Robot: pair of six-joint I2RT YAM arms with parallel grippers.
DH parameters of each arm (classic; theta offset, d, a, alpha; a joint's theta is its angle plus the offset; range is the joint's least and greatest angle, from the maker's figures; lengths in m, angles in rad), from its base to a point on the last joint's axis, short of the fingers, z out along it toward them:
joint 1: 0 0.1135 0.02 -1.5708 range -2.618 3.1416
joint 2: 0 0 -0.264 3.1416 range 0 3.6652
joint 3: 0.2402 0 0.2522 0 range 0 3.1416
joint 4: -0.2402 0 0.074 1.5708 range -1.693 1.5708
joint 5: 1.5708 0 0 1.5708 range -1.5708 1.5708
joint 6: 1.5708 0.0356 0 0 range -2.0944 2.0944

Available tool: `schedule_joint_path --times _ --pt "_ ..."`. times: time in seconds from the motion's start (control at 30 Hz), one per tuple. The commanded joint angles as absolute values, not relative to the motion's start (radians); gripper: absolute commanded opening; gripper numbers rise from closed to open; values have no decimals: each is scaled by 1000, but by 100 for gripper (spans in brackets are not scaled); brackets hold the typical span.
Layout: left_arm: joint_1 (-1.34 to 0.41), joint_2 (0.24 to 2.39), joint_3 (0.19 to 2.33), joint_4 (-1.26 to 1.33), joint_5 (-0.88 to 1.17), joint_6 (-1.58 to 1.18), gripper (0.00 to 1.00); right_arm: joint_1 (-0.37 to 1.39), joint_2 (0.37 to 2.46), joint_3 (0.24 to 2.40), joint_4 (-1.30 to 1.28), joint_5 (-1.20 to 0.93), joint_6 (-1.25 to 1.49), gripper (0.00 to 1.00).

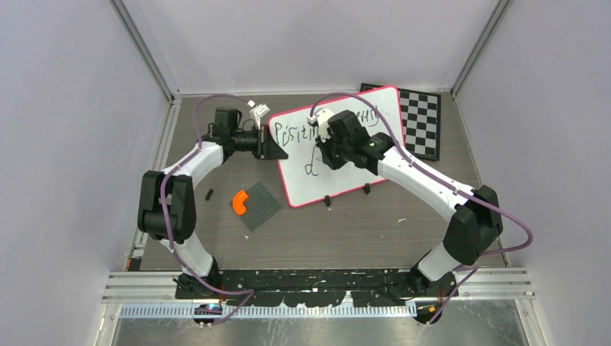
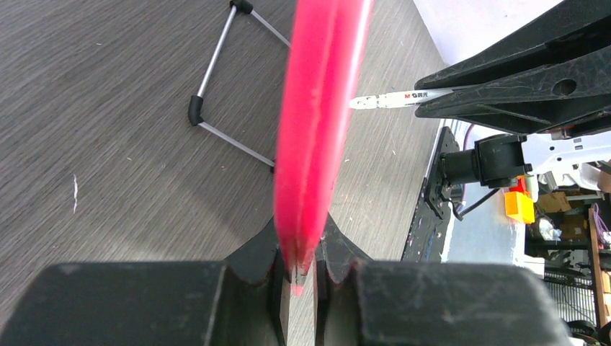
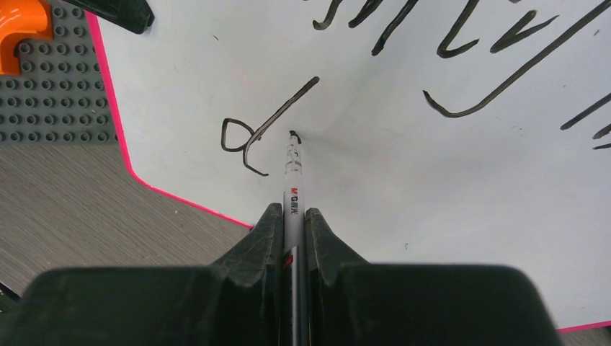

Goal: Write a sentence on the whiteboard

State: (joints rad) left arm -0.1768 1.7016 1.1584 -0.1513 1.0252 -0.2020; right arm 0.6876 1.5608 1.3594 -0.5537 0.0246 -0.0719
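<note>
Top view: board (image 1: 346, 180) is sitting mid-surface. L gripper (image 1: 277, 148) is gripping its left edge; R gripper (image 1: 326, 148) is working over it.
L wrist: L gripper (image 2: 297, 252) is pinching the rim (image 2: 317, 108).
R wrist: R gripper (image 3: 292, 223) is clamping the marker (image 3: 293, 180), axis straight ahead, tip apparently touching the board (image 3: 403, 187) just right of "d" (image 3: 252, 140), below the sentence (image 3: 461, 36).

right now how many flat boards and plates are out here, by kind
whiteboard: 1
chessboard: 1
grey studded plate: 1
total: 3
</note>
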Motion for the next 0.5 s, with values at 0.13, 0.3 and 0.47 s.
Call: schedule_joint_path --times 0.13,0.3,0.47 --pt "-182 1695 1180 -166 976 -194 0 706 1551 1327 -516 14 -67 0" --pt "-183 1698 1183 -166 976 -192 0 705 1535 1285 -518 16 -78 0" --pt "-183 1698 1184 -167 976 -192 0 703 1517 1259 -519 64 -93 0"
